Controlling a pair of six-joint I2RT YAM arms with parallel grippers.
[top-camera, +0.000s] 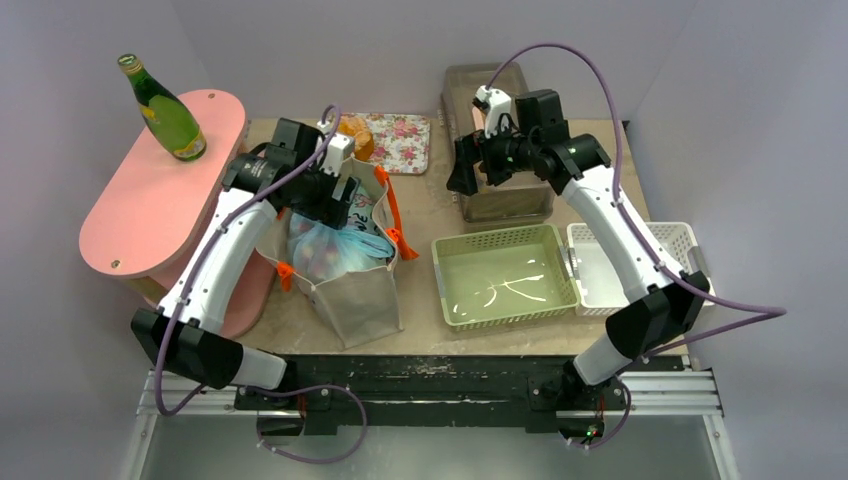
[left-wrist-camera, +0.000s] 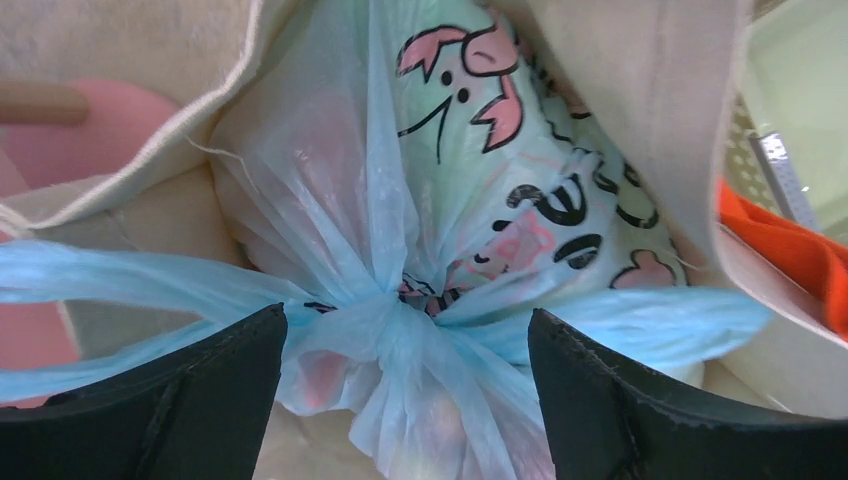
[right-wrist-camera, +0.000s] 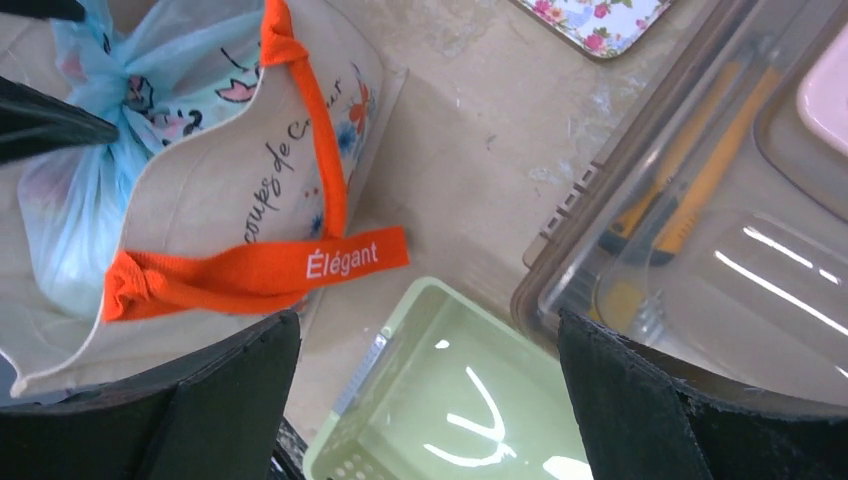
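Left gripper (left-wrist-camera: 405, 330) right up at its own lens, black fingers (left-wrist-camera: 200, 400) spread wide on either side of a knot (left-wrist-camera: 395, 310), and nothing pinched between them. That knot ties off the pale blue plastic bag (left-wrist-camera: 440, 200) with its pink cartoon print, and the bag sits deep inside the cream tote bag (top-camera: 355, 290), cloth walls standing up around it. So by my reading the grasp is not made: the bag is wholly in the tote and the jaws only straddle the knot. Orange handle (right-wrist-camera: 260, 275) flops over the tote's rim toward the middle of the table. Over on the other side, the right gripper (right-wrist-camera: 425, 340) hangs in the air, wide open, holding nothing, above the gap between the green basket (top-camera: 510, 318) and the clear container (top-camera: 505, 205). White basket (top-camera: 600, 280) sits touching the green one. Further back, a floral tray (top-camera: 400, 145), and far left a green bottle (top-camera: 165, 110) standing on the pink shelf (top-camera: 150, 210)
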